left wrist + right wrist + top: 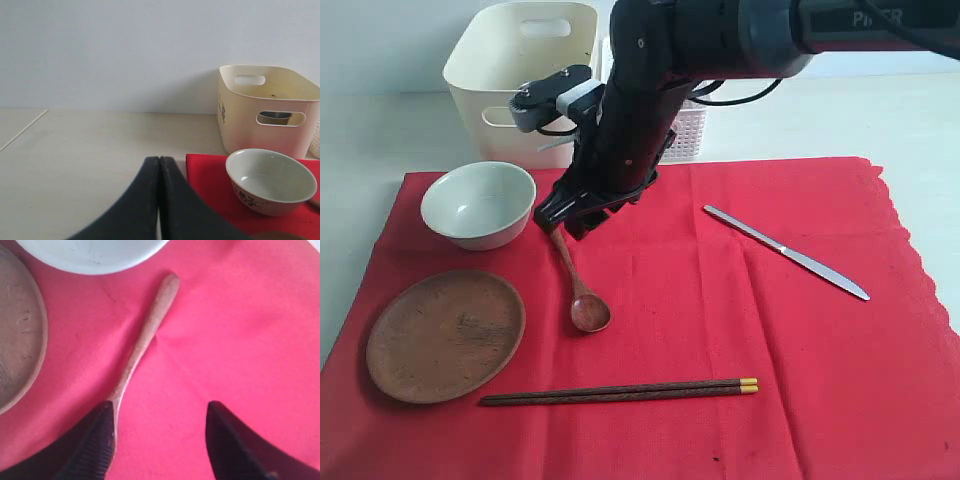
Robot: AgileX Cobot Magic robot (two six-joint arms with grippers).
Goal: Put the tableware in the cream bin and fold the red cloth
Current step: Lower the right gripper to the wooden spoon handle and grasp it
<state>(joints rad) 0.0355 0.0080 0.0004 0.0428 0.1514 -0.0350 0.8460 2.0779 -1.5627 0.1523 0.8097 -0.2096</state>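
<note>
Steel cup (273, 117) apparently in cream bin (245, 120); bowl (478, 204), plate (445, 335), spoon (582, 290), chopsticks (620, 392), knife (785, 252) on unfolded red cloth (720, 320); my right tool (160, 410) spread, left tool (159, 162) pressed together.

bowl (478, 205) behind plate (445, 335), knife (785, 251) right of spoon (582, 290)

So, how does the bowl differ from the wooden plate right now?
The bowl is pale glazed ceramic and deep; the plate is brown wood and nearly flat. The plate looks wider than the bowl. The bowl sits farther back, the plate nearer the camera. Both are round, empty, upright on the red cloth.
</note>
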